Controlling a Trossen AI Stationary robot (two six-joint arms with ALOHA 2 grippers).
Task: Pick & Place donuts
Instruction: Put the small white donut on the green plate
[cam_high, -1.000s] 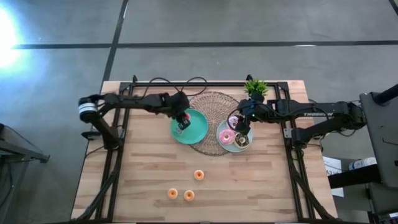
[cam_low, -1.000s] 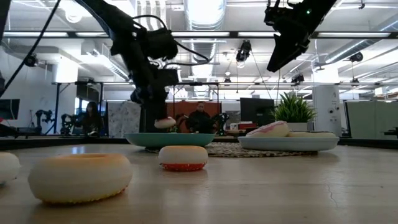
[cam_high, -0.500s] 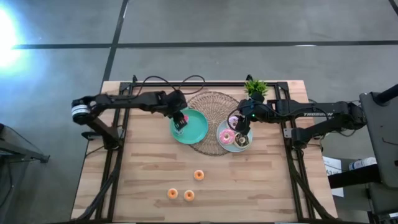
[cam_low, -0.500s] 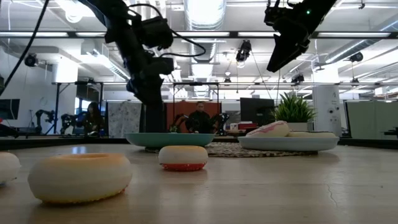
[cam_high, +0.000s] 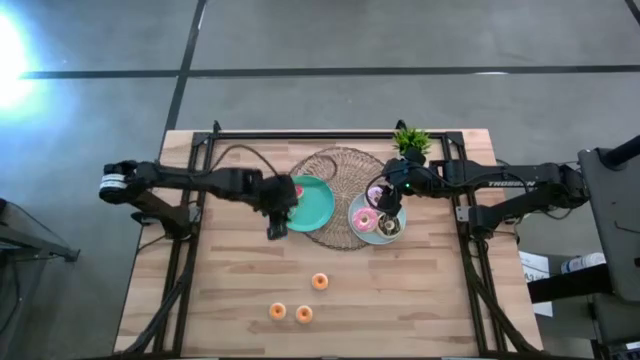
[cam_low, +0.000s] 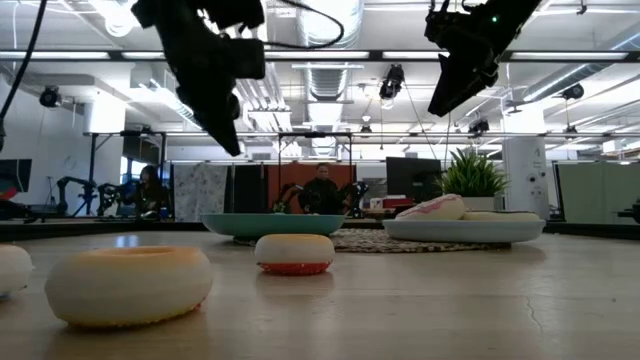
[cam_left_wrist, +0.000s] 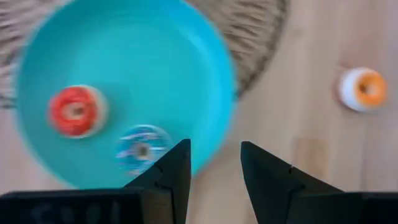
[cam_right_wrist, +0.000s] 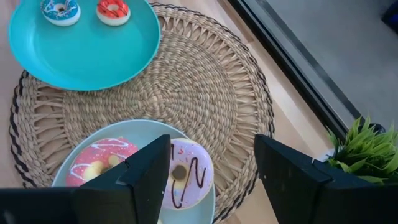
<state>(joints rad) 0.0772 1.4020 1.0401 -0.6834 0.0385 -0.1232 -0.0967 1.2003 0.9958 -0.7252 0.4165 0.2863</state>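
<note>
On the round woven mat (cam_right_wrist: 186, 93) I see two smooth plates: a teal plate (cam_left_wrist: 155, 50) holding two tiny glossy donuts, one red donut (cam_left_wrist: 76, 111) and one blue donut (cam_left_wrist: 143, 148), and a light-blue plate (cam_high: 362, 228) with three larger donuts, among them a pink donut (cam_right_wrist: 99, 163) and a lilac donut (cam_right_wrist: 186, 173). Three orange donuts (cam_high: 320, 281) lie on the bare wood table (cam_high: 420, 300). My left gripper (cam_high: 277, 226), over the teal plate a second ago and clenched, now hangs beside it, fingers released and empty. My right gripper (cam_high: 388, 208) hovers over the light-blue plate, fingers spread, empty.
</note>
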